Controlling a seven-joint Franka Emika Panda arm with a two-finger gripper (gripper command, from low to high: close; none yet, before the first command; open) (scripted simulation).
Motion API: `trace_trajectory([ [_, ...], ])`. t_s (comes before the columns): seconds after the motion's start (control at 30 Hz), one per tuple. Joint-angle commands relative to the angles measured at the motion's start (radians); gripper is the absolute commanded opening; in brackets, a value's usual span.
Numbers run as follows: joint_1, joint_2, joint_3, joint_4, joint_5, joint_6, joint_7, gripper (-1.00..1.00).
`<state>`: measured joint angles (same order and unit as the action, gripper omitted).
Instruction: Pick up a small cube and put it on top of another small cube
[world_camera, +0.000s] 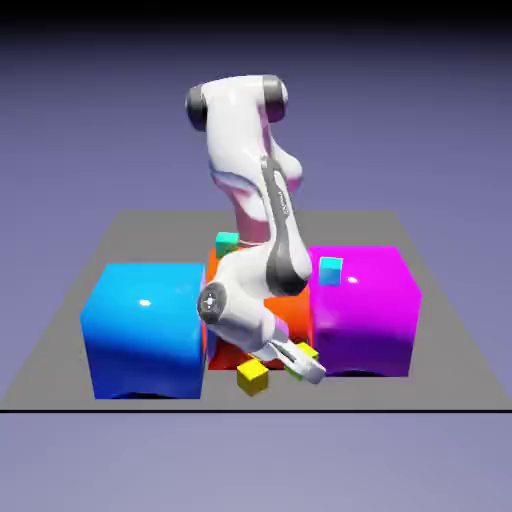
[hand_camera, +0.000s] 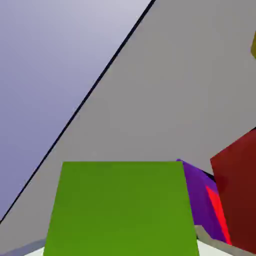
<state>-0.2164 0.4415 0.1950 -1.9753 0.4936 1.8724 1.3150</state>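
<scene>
A plain blue-violet backdrop stands behind the dark grey table, its front edge a black line. Biggest on it are the glossy cubes: blue, magenta, and a red-orange one between them, partly behind the white arm. The gripper slants down at the front, its jaws drawn in on the lime cube, which fills the space between the fingertips in the hand view. The teal-green cube sits at the back, on top of the red-orange block, on the exterior view's left.

That is the relation that counts — the target lies behind and to that side of the gripper, with a big block under it. The carry probably needs a lift first, then a reach back toward the base — dragging low would risk a knock.
</scene>
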Motion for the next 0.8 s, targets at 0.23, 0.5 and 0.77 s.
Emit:
trace_trajectory([
  [0.23,0.140,-0.290,-0.199,-0.070,-0.150,-0.289,-0.238,-1.00],
  [0.5,0.213,-0.580,-0.340,-0.245,-0.445,-0.552,-0.516,-1.00],
  [0.77,0.195,-0.698,-0.376,-0.424,-0.570,-0.516,-0.555,-1.00],
])
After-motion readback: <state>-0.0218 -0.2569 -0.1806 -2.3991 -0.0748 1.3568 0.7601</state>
